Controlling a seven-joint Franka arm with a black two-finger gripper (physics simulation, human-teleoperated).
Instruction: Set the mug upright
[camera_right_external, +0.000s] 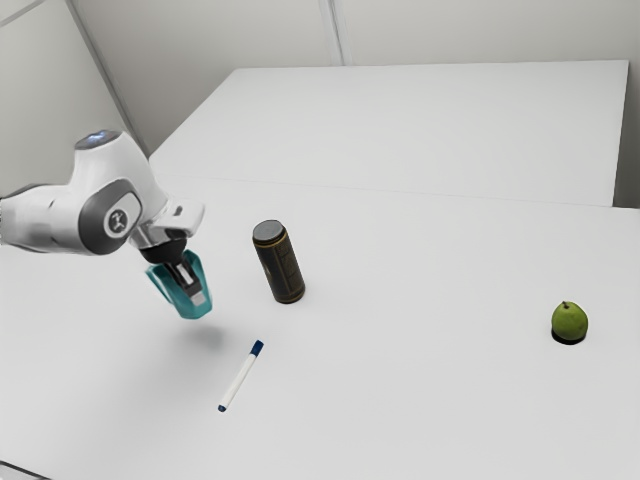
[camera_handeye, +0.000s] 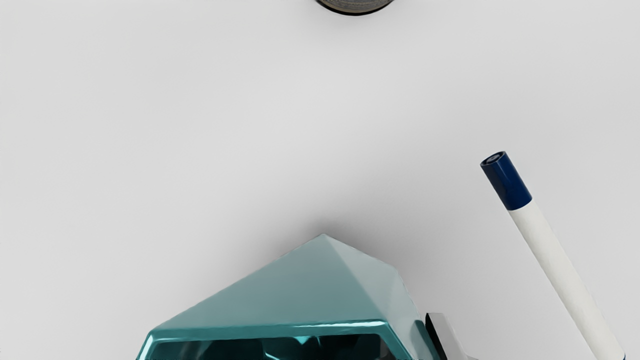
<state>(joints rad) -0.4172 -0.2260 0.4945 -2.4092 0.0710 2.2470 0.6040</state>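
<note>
Held above the table, the teal faceted mug has its shadow on the surface below, apart from it. My gripper is shut on the mug, pointing down and slanting toward the exterior view's right. In the wrist view the mug shows its flat-sided wall and part of its dark opening, turned toward my hand. There, one fingertip of my gripper lies against the mug's outer side; the other is hidden. The mug's handle cannot be made out.
A dark bottle stands close by on the white table, and its base edge shows in the wrist view. A white marker with a blue cap lies near the mug's shadow. Farther toward the exterior view's right sits a green pear.
</note>
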